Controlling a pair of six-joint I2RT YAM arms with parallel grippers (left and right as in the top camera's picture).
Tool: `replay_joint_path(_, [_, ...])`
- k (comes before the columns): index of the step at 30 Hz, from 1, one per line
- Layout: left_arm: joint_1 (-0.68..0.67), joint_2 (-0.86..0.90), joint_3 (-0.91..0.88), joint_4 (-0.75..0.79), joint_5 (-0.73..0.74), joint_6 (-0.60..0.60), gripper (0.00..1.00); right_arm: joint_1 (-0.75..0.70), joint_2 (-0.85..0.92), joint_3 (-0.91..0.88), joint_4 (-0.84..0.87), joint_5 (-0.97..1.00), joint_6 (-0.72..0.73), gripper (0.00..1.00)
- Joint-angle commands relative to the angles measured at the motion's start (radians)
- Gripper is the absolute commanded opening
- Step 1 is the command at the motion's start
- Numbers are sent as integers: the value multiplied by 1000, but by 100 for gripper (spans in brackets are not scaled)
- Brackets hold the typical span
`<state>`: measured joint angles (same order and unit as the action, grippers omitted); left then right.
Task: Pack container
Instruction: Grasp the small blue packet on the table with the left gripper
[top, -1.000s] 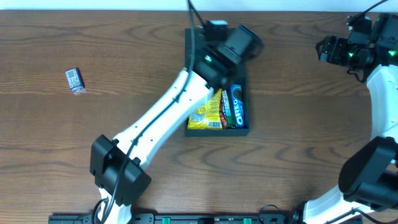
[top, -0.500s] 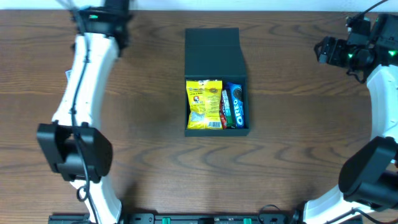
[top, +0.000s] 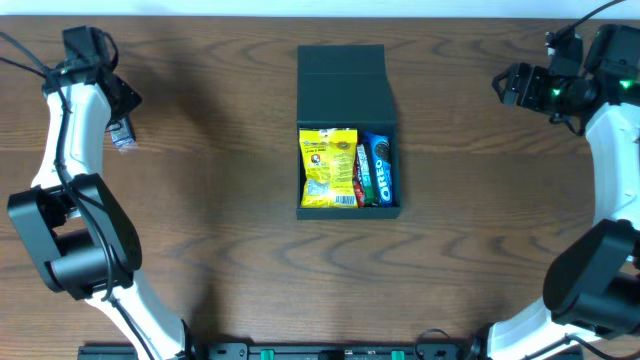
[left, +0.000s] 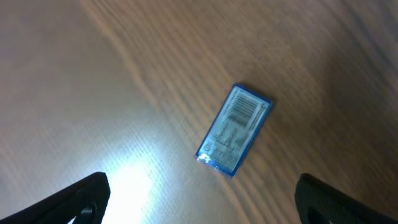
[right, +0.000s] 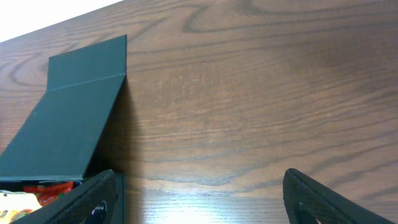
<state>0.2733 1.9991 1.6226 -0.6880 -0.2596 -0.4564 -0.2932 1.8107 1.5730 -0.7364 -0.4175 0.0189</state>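
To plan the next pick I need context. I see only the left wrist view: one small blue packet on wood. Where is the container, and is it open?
Observer: The container sits mid-table, well to the right of your blue packet; its lid is flipped open.
Operator: What is inside already?
Observer: A yellow snack bag, a red packet and an Oreo pack, side by side.
Operator: And the right gripper?
Observer: The right gripper is open and empty, to the right of the container, facing its lid.
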Motion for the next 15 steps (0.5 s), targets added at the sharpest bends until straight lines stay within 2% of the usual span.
replay_joint_path(1, [26,35,-37,51,101,99,96,13,-25,-5,0,-21,34,85])
replay_joint_path(6, [40,97,-41,121,186,180,93,14,-25,-5,0,-21,65,85])
replay_joint_path(13, [42,185,-41,149,186,181,92,16,-25,-5,0,-21,83,84])
replay_joint_path(15, [43,199,-41,154,186,181,89,18,-25,-5,2,-21,95,84])
